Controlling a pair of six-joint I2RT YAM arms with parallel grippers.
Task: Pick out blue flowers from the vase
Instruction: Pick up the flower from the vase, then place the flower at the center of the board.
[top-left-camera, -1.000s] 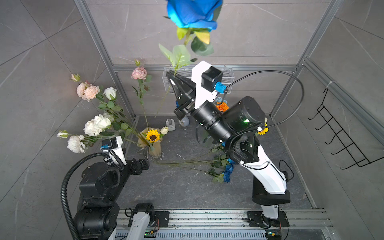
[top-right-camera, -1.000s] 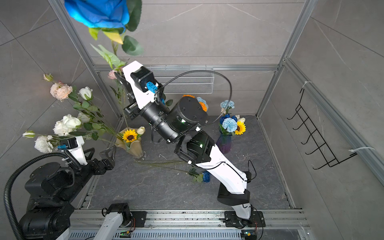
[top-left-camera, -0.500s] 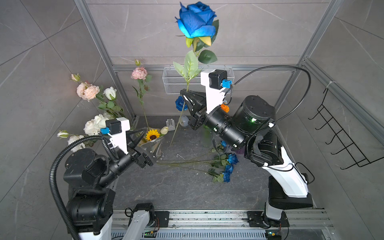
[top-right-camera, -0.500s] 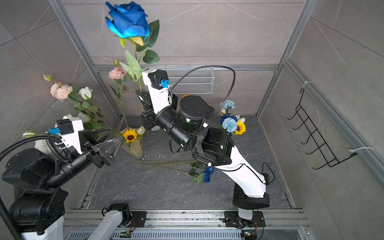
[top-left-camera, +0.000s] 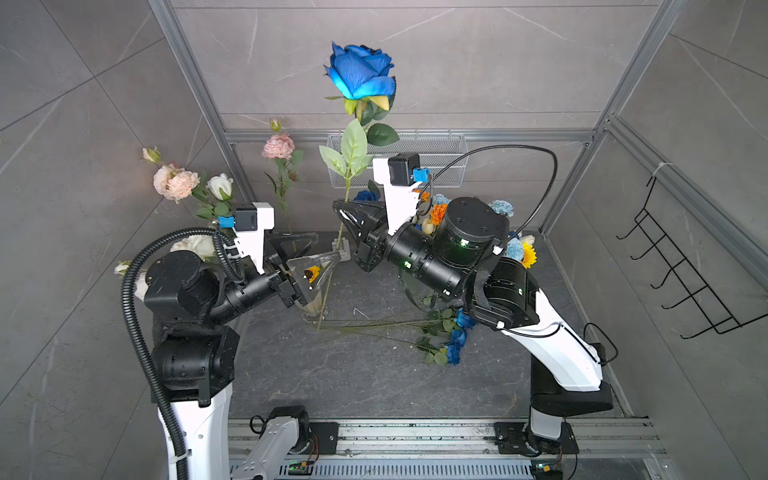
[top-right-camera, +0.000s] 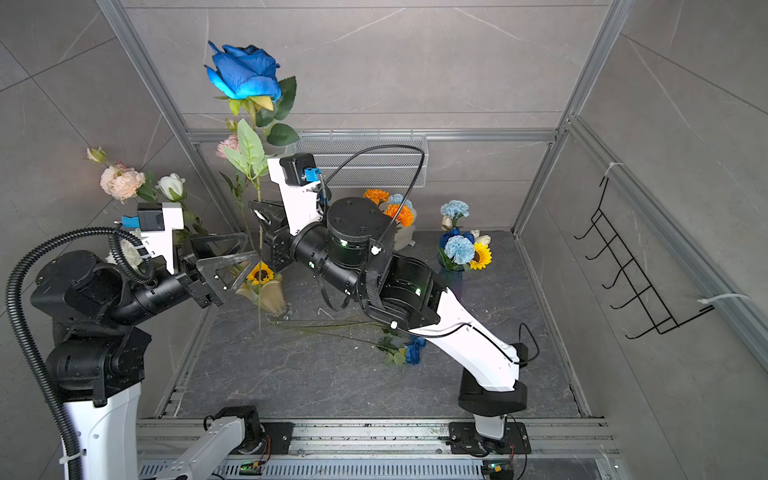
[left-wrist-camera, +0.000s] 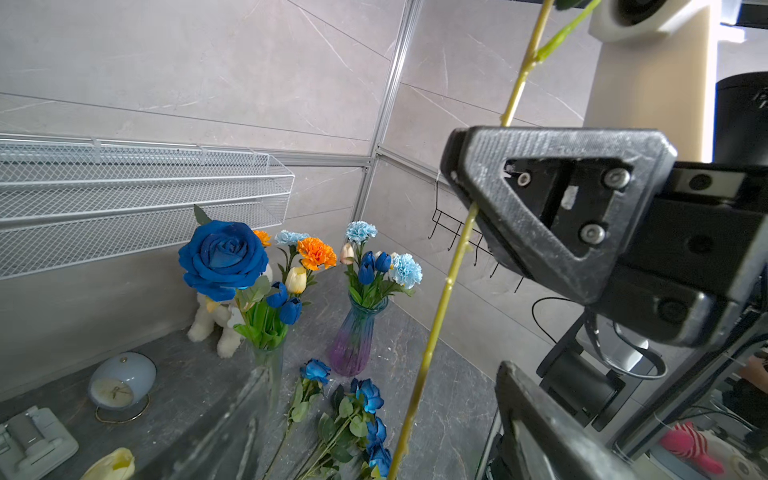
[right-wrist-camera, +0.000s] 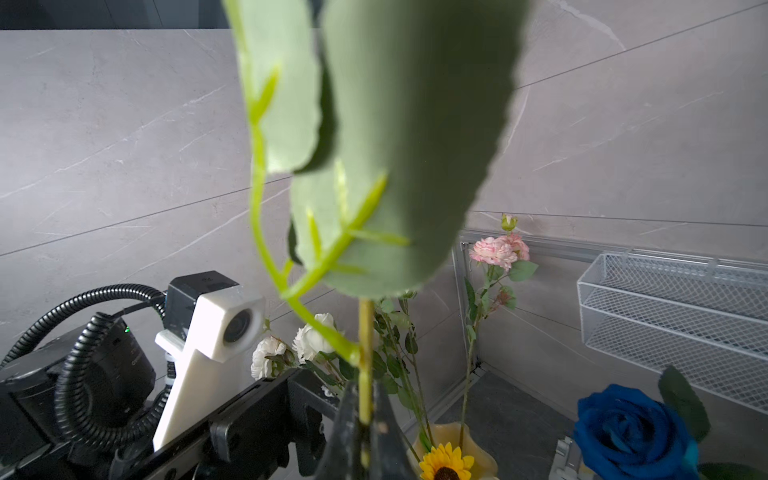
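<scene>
A tall blue rose (top-left-camera: 359, 70) (top-right-camera: 245, 70) stands upright in the air, and my right gripper (top-left-camera: 338, 205) (top-right-camera: 255, 205) (right-wrist-camera: 365, 415) is shut on its green stem (left-wrist-camera: 440, 316). Lower down, my left gripper (top-left-camera: 320, 249) (top-right-camera: 249, 246) (left-wrist-camera: 380, 374) is open with the stem between its jaws, not pinched. The stem's lower end hangs by the cream vase (top-left-camera: 313, 299) (top-right-camera: 266, 295) holding a sunflower. Several blue flowers (top-left-camera: 457, 336) (left-wrist-camera: 370, 399) lie on the table. More blue blooms stand in a clear vase (left-wrist-camera: 266, 357) and a purple vase (left-wrist-camera: 353, 345) (top-right-camera: 453, 270).
Pink and white flowers (top-left-camera: 178, 183) lean out at the left wall. A white wire basket (top-left-camera: 432, 162) hangs on the back wall and a black hook rack (top-left-camera: 681, 274) on the right wall. A small clock (left-wrist-camera: 120, 380) and a plush toy (left-wrist-camera: 216, 320) sit at the back.
The right arm has brought the blue rose down from the top of the view. The left arm has risen and reached in, its jaws now on either side of the stem and slightly narrower.
</scene>
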